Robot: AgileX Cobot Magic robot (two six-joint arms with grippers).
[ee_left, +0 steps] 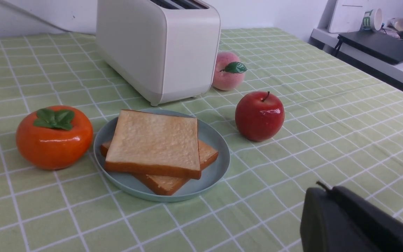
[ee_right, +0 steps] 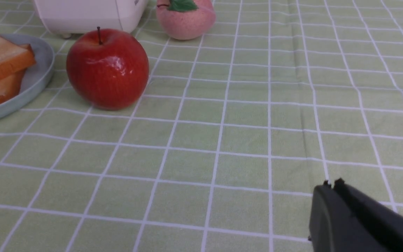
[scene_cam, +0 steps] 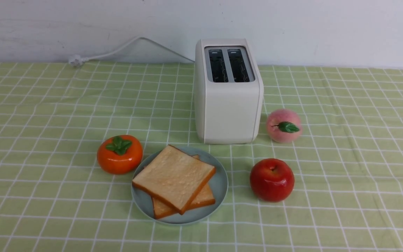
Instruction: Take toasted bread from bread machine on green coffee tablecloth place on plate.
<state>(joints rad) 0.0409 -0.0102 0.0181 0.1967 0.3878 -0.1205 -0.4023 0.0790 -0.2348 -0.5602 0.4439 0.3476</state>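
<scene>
Both slices of toasted bread (scene_cam: pixel 173 176) lay stacked on the plate (scene_cam: pixel 219 182), the upper slice turned askew over the lower one so that the lower one's corners showed. The plate sat on the green coffee tablecloth (scene_cam: pixel 345 157), just in front of the bread machine (scene_cam: pixel 227 105). Both top slots of the bread machine were dark and held no bread. Its white cord (scene_cam: pixel 117 50) ran off toward the robot's left along the wall, ending in a plug lying on the cloth.

Orange persimmon (scene_cam: pixel 119 154) stood just beside the plate on the robot's left. Red apple (scene_cam: pixel 272 179) stood near the plate on the right. Pink peach (scene_cam: pixel 283 125) stood close beside the bread machine's right front corner.

Left gripper (ee_left: pixel 322 190): dark, closed, nothing held, hanging above the cloth apart from the plate. Right gripper (ee_right: pixel 331 185): likewise closed and empty, well apart from the apple.

No brand or label legible on the bread machine. In the left wrist view, a cup (ee_left: pixel 372 19) on a side desk carried green markings, too small to read.
</scene>
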